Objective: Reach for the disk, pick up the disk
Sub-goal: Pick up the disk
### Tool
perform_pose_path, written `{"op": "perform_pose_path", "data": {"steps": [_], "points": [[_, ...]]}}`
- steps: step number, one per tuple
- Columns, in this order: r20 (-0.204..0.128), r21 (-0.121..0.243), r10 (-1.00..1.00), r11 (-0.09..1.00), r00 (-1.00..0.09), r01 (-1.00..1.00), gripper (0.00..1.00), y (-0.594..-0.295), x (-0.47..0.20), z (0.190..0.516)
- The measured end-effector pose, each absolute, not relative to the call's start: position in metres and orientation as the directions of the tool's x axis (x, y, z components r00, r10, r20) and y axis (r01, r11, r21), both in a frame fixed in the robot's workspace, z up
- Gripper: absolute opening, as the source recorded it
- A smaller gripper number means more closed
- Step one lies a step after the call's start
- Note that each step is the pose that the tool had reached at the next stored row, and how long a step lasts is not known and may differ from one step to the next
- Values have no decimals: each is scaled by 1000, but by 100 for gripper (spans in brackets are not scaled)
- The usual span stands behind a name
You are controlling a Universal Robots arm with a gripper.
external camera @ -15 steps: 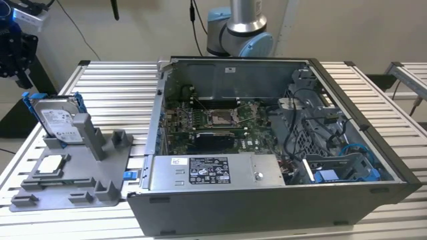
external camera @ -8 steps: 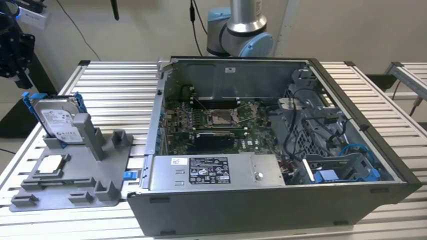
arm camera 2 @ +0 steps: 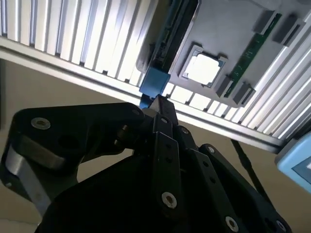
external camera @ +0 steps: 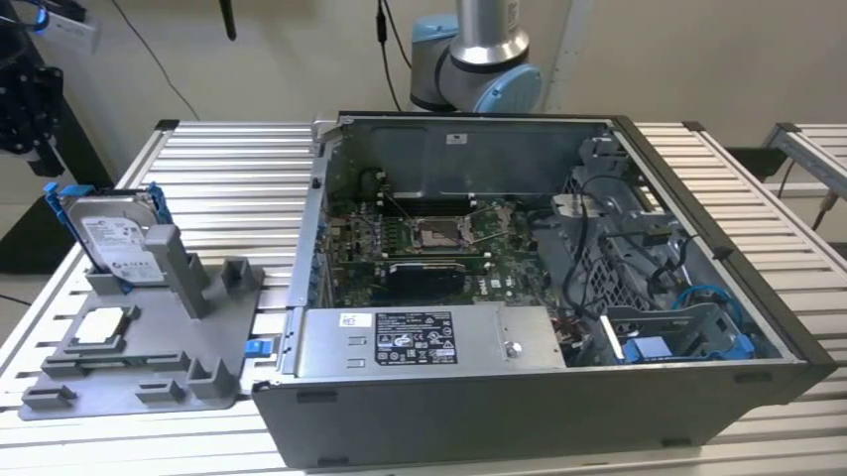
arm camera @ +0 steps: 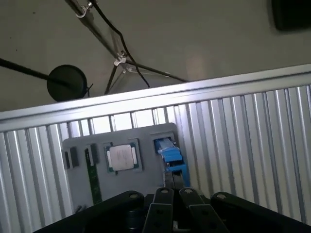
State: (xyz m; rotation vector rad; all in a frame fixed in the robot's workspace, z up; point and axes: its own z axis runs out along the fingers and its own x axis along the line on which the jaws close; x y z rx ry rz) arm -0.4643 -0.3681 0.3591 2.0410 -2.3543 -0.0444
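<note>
Where the exterior view's left edge cuts the scene, the black gripper [arm camera: 174,179] hangs up and to the left of the disk [external camera: 113,236], near it but apart. Its fingers [arm camera 2: 163,126] look pressed together with nothing between them. The disk stands upright in a slot of the gray fixture [external camera: 212,337], framed by its blue carrier. The processor chip [external camera: 101,327] lies flat in front of it. Farther right on the slatted surface [external camera: 225,149] sits the open computer case [external camera: 530,416].
</note>
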Motion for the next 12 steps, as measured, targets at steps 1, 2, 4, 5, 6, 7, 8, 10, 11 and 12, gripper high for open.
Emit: {"op": "perform_pose_path", "data": {"steps": [1, 2, 4, 5, 6, 7, 8, 10, 11, 12], "points": [[0, 38, -992, 123, -123, -992, 0, -368, -464, 359], [1, 38, -994, 105, -105, -994, 0, -368, -464, 359], [0, 38, -998, 68, -68, -997, 0, -368, -464, 359], [0, 35, -998, 55, -55, -998, 0, -368, -464, 359], [-1, 27, -999, 44, -44, -999, 0, -368, -464, 359], [-2, 19, -999, 38, -38, -999, 0, -368, -464, 359], [-2, 10, -999, 33, -33, -999, 0, -368, -464, 359], [-3, 3, -1000, 31, -31, -1000, 0, -368, -464, 358], [-3, 3, -1000, 31, -31, -1000, 0, -368, -464, 359], [-3, 3, -1000, 31, -31, -1000, 0, -368, -464, 358]]}}
